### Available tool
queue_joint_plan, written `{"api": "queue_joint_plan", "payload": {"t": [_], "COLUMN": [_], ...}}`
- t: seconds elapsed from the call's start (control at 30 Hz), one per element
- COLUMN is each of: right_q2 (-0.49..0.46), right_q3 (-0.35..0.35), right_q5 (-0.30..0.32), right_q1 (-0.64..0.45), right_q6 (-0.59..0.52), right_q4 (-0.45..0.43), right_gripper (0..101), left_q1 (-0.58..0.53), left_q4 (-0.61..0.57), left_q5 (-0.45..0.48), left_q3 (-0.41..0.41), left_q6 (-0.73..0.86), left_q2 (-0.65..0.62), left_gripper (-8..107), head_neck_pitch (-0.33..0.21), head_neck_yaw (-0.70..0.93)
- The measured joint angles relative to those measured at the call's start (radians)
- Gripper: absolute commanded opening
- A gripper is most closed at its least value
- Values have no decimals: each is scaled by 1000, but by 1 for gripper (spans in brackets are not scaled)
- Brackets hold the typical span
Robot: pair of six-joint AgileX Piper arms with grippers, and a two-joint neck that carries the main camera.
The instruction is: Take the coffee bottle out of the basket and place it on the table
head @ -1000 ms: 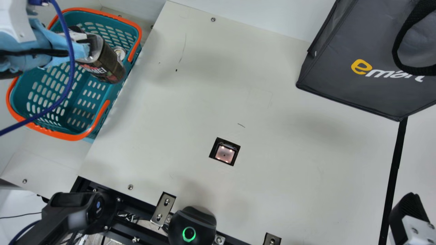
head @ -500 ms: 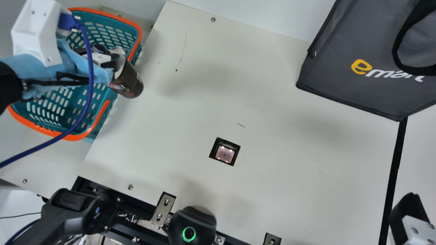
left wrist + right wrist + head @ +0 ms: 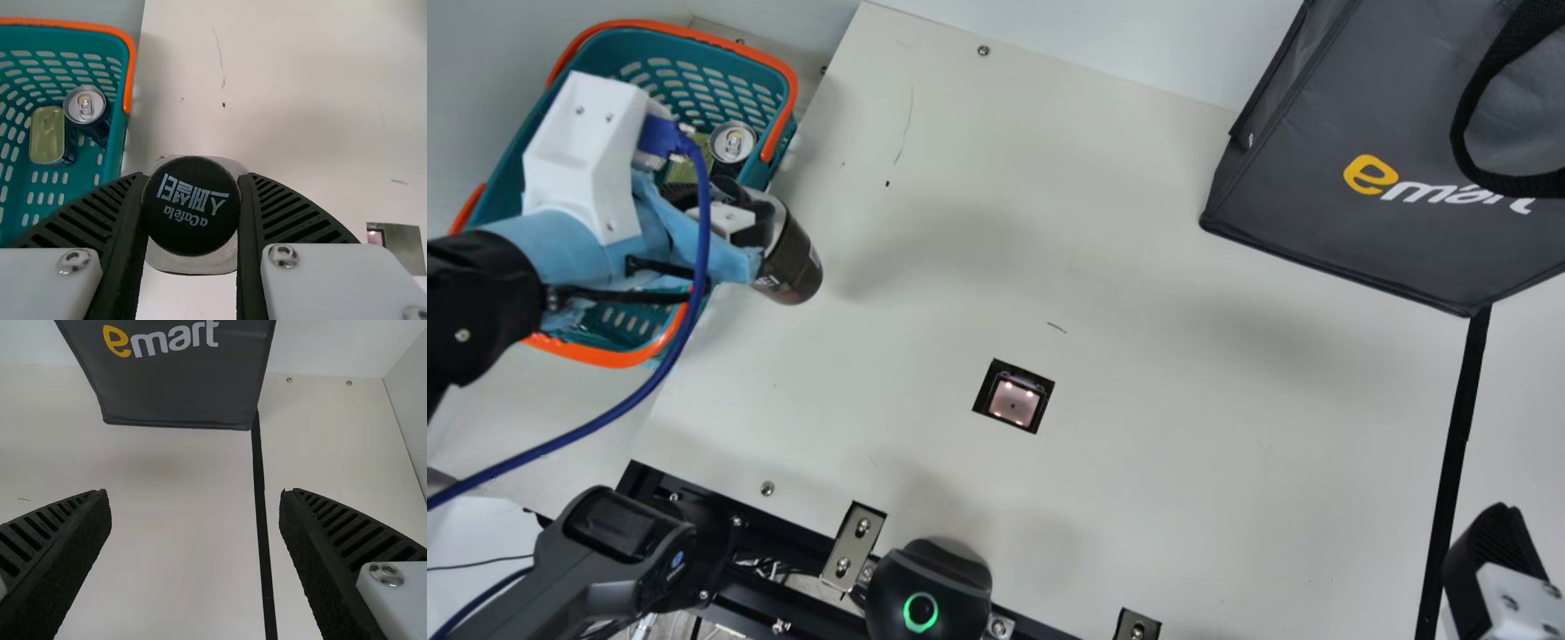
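Left gripper (image 3: pixel 758 224): fingers pinching the coffee bottle (image 3: pixel 796 267) from both sides, just below its black cap (image 3: pixel 191 207). Bottle is out of the basket (image 3: pixel 605 356), over the table (image 3: pixel 1156 444) just beside the basket's edge. Inside the basket: a can (image 3: pixel 733 142) and a flat tin (image 3: pixel 47 137) next to it. Right gripper (image 3: pixel 1503 573) at main view's lower right, fingers spread, nothing between them. Dark gray bag (image 3: pixel 1316 151) at the table's far side.
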Motion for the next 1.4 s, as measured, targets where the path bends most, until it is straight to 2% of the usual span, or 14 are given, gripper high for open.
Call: {"api": "queue_joint_plan", "payload": {"t": [0.47,0.97,1.4], "right_q2": [0,0,0], "right_q3": [0,0,0], "right_q5": [0,0,0], "right_q1": [0,0,0], "right_q6": [0,0,0], "right_q4": [0,0,0], "right_gripper": [91,91,91], "left_q1": [-153,-273,-315], "left_q4": [110,230,266], "left_q5": [-69,-149,-150], "left_q3": [126,202,191], "left_q6": [-182,-382,-451], "left_q2": [-31,4,35], "left_gripper": [10,10,54], "head_neck_pitch": [0,2,0], "head_neck_yaw": [0,0,0]}}
